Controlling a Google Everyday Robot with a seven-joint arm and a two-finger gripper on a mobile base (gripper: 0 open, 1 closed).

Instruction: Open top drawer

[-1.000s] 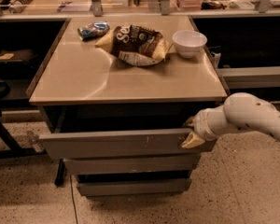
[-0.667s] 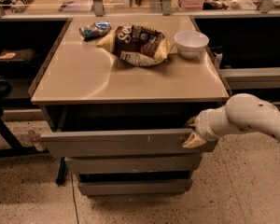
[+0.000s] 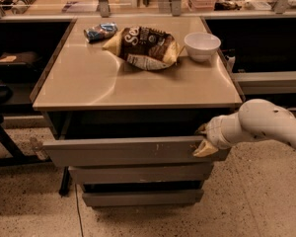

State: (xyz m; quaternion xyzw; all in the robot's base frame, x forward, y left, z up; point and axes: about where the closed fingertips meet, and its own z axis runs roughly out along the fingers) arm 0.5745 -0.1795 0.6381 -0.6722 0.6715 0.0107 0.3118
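The top drawer [image 3: 123, 151] is a wide grey metal front with pale scratches right of centre. It stands pulled out a little from the cabinet, with a dark gap behind its top edge. My gripper [image 3: 203, 141] sits at the drawer's right end, one pale finger [image 3: 205, 149] in front of the drawer face and the other behind its top edge, and it is opening around the drawer front. The white arm [image 3: 266, 125] comes in from the right.
Two narrower grey drawer fronts [image 3: 140, 174] sit below. On the cabinet top [image 3: 89, 83] lie a brown chip bag [image 3: 145, 46], a blue packet [image 3: 99, 31] and a white bowl [image 3: 202, 45]. A dark shelf unit stands to the left; speckled floor lies in front.
The view is almost unchanged. The drawer and the gripper on its right end look much the same as before, with the drawer open a little.
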